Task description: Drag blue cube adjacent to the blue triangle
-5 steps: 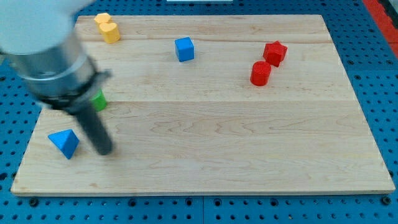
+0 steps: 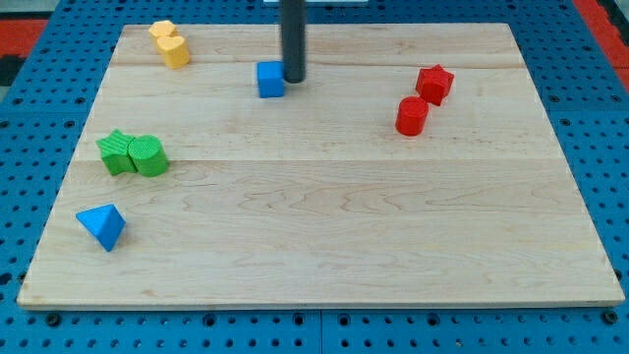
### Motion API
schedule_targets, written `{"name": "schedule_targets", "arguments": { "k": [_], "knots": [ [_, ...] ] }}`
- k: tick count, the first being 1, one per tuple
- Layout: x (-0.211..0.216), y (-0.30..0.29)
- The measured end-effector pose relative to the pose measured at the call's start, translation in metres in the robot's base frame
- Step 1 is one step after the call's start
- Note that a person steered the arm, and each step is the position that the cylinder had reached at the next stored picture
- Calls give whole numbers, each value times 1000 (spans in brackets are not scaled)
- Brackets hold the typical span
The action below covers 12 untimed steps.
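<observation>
The blue cube (image 2: 270, 80) sits near the top of the wooden board (image 2: 324, 226), left of centre. My tip (image 2: 293, 79) is right against the cube's right side. The rod rises straight up out of the view's top. The blue triangle (image 2: 103, 226) lies far off at the board's lower left, well apart from the cube.
Two yellow blocks (image 2: 170, 44) sit at the top left corner. A green star-like block (image 2: 117, 152) and a green cylinder (image 2: 149, 156) touch at the left edge. A red star-like block (image 2: 433, 84) and a red cylinder (image 2: 412, 116) sit at the upper right.
The arm has swung from the lower left up to the top of the board. The blue cube has shifted left a little. The green blocks are uncovered.
</observation>
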<state>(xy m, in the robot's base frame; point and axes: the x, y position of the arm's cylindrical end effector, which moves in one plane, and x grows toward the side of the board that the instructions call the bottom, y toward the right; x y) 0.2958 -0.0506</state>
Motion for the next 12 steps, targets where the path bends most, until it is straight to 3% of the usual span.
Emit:
{"name": "schedule_targets", "arguments": {
  "k": [1,2,5,9,12],
  "knots": [
    [-30,-3],
    [-23,-39],
    [93,8],
    [243,3],
    [259,-84]
  ]
}}
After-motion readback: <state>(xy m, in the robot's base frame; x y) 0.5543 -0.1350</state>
